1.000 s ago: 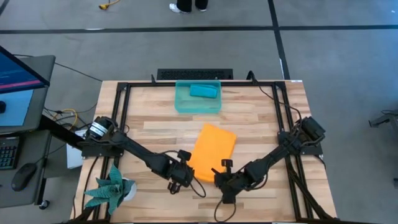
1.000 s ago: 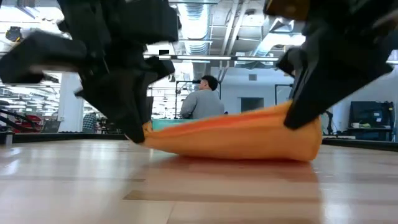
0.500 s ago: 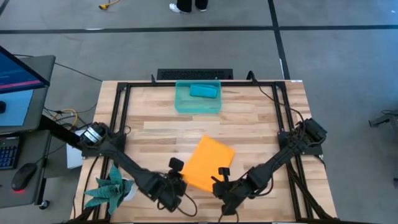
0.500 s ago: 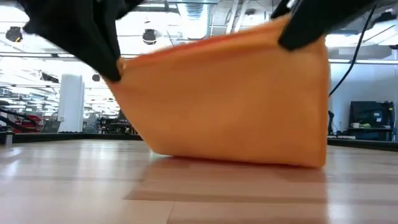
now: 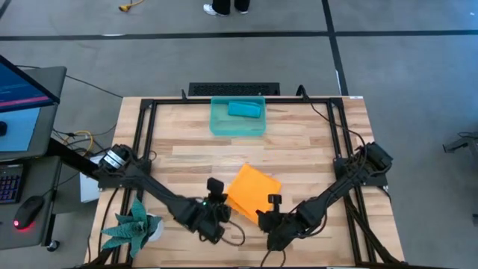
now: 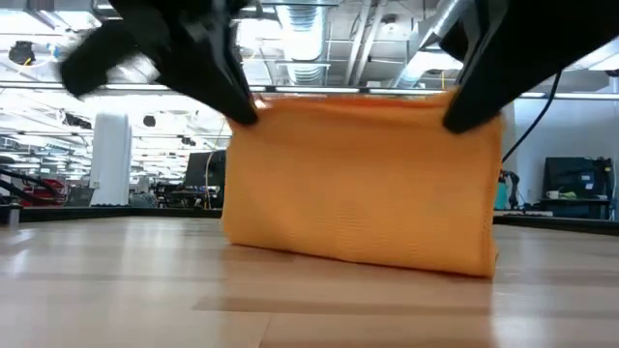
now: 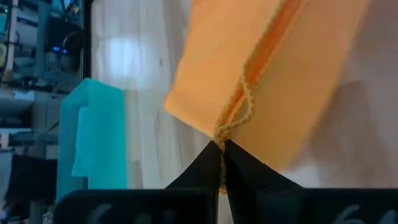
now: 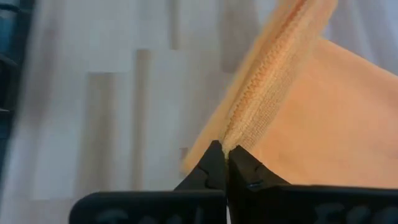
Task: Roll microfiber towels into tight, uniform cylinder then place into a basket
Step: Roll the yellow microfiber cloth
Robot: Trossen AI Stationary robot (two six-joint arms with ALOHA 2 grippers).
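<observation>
The orange microfiber towel hangs as an upright sheet between my two grippers near the table's front edge, and its lower edge rests on the wood. My left gripper is shut on its left upper corner. My right gripper is shut on the right upper corner. The teal basket stands at the far middle of the table, with a rolled teal-blue towel lying inside it. My left gripper pinches the orange towel's left upper corner between its fingertips, slanting down from the near left. Two stitched edges meet at the fingers. The corner is lifted, and the cloth hangs below it. My right gripper pinches the right upper corner at its stitched hem, only at the fingertips, slanting down from the near right. The top edge runs nearly level and straight between the two grippers.
A green spiky plant stands at the near left corner. A black metal frame runs along the table's sides and back. Bare wood lies between the towel and the basket. A desk with a screen stands off the table's left side.
Both grippers have risen with the towel's near corners, and the left wrist has turned. The orange towel, which lay nearly flat with only its near edge raised, now hangs upright. Its far edge has slid toward the table's near edge, and its lower edge stays on the wood.
</observation>
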